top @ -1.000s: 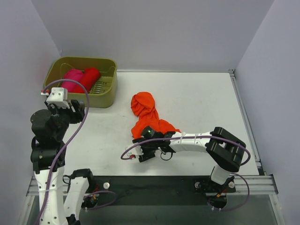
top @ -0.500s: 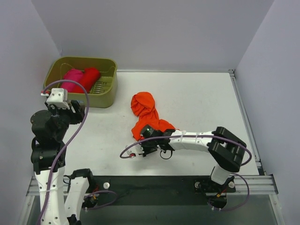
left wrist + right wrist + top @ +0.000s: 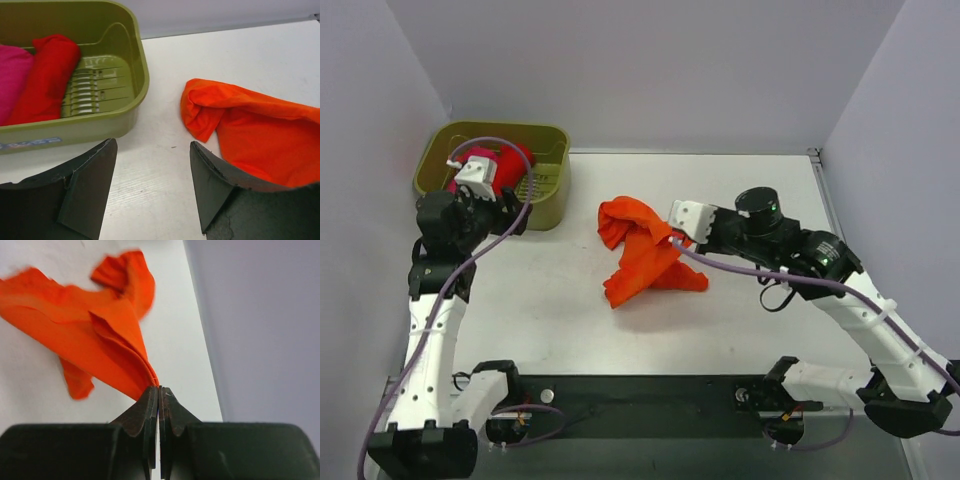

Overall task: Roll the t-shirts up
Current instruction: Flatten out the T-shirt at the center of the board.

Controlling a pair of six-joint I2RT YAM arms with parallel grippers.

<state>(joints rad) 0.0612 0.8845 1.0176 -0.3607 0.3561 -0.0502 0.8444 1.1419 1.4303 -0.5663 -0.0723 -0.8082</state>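
Observation:
The orange t-shirt [image 3: 645,258] lies crumpled mid-table, one edge lifted off the surface. My right gripper [image 3: 677,234] is shut on that edge; in the right wrist view the cloth [image 3: 90,335] hangs from the closed tips [image 3: 159,388]. The red t-shirt [image 3: 47,75] and the magenta-pink t-shirt [image 3: 10,80] lie rolled side by side in the basket. Over bare table, between the basket and the orange t-shirt [image 3: 260,135], my left gripper [image 3: 152,144] is open with nothing between its fingers. In the top view it [image 3: 508,214] hovers by the basket's front wall.
The olive-green plastic basket [image 3: 552,196] stands at the back left, its near corner [image 3: 135,60] close to my left fingers. Grey walls enclose the table on three sides. A metal rail [image 3: 840,240] runs along the right edge.
My right gripper has shut on the orange t-shirt's near edge and swung up and right, lifting the cloth. My left arm has reached forward toward the basket, still open.

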